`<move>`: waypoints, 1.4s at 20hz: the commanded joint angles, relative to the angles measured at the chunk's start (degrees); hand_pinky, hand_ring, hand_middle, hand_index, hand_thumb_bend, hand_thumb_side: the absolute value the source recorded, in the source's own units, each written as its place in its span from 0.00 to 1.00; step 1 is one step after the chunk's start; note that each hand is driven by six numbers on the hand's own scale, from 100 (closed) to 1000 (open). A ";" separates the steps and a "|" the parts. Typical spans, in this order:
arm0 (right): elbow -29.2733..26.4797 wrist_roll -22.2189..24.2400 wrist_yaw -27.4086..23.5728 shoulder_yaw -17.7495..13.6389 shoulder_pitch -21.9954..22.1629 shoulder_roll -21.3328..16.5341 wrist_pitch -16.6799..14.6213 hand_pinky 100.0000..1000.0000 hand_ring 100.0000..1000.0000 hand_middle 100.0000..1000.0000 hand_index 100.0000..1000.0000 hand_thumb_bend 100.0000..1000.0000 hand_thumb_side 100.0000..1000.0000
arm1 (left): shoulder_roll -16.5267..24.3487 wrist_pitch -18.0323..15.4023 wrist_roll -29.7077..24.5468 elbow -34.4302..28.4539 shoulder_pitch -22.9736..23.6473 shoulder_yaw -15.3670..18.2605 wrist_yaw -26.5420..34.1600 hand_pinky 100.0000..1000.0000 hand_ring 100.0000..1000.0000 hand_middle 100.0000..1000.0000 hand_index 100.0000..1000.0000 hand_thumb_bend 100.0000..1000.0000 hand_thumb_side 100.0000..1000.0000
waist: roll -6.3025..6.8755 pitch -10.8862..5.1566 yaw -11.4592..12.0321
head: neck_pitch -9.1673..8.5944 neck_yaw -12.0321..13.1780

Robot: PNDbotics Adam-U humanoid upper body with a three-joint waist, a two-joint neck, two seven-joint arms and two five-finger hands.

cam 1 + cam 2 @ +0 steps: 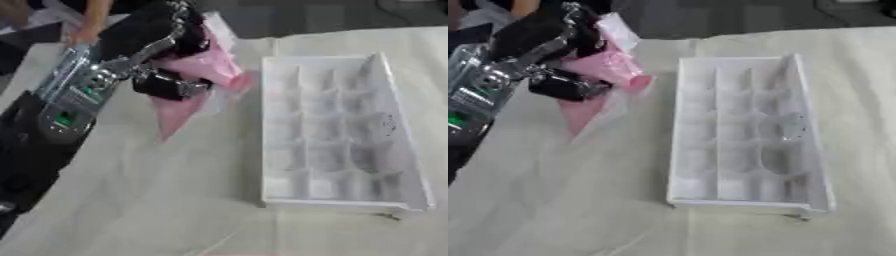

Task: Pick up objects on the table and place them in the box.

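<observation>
Nearest, the white box [337, 132] is lying open at about three o'clock on the pale cloth [175, 200], its compartments showing nothing inside. Further off, at eleven o'clock, the left hand [166, 82] is curling its fingers round a pink bag [206, 67], seemingly lifting it clear to carry it boxward. Beyond, dim floor and a person's arm are showing; the right hand is appearing nowhere.

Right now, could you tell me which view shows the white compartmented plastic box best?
The left eye view: the white compartmented plastic box appears larger there, compartments clearer. The right eye view shows the same whole box, slightly smaller.
</observation>
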 commanded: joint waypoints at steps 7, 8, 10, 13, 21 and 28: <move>-0.75 1.19 -0.84 0.55 -1.76 -0.58 0.07 0.36 0.52 0.47 0.53 0.23 1.00 | 3.10 -4.58 -6.00 3.25 -9.52 -6.08 2.92 0.00 0.18 0.18 0.26 0.12 0.00 | 0.84 -1.51 -2.22 | -0.01 1.73; -0.75 1.30 -0.93 0.64 -1.91 -0.55 0.06 0.36 0.52 0.47 0.53 0.24 1.00 | 2.26 -5.02 -6.79 3.72 -10.55 -6.74 3.01 0.00 0.18 0.18 0.26 0.13 0.00 | 0.94 -1.52 -2.55 | -0.01 1.93; -0.75 1.57 -1.07 0.86 -2.21 -0.54 0.02 0.36 0.52 0.47 0.53 0.24 1.00 | 0.45 -5.82 -8.32 4.52 -12.29 -7.67 3.00 0.00 0.18 0.19 0.27 0.12 0.00 | 1.13 -1.48 -3.31 | -0.01 2.21; -0.75 1.95 -1.23 1.14 -2.60 -0.70 -0.05 0.36 0.52 0.47 0.53 0.24 1.00 | -1.19 -6.49 -9.59 5.51 -14.25 -8.17 3.19 0.00 0.18 0.19 0.27 0.13 0.00 | 1.45 -1.45 -4.51 | -0.01 2.90; -0.75 2.63 -1.59 1.46 -2.90 -0.68 -0.11 0.36 0.52 0.47 0.53 0.25 1.00 | -5.79 -8.16 -12.88 10.09 -20.18 -10.62 2.92 0.00 0.20 0.20 0.28 0.12 0.01 | 2.18 -1.40 -6.36 | -0.01 4.41; -0.75 3.07 -1.88 1.62 -3.26 -0.56 -0.13 0.36 0.52 0.47 0.53 0.25 1.00 | -9.00 -9.14 -16.12 11.40 -22.13 -11.09 2.56 0.00 0.25 0.26 0.34 0.11 0.21 | 2.68 -1.29 -7.91 | -0.01 5.36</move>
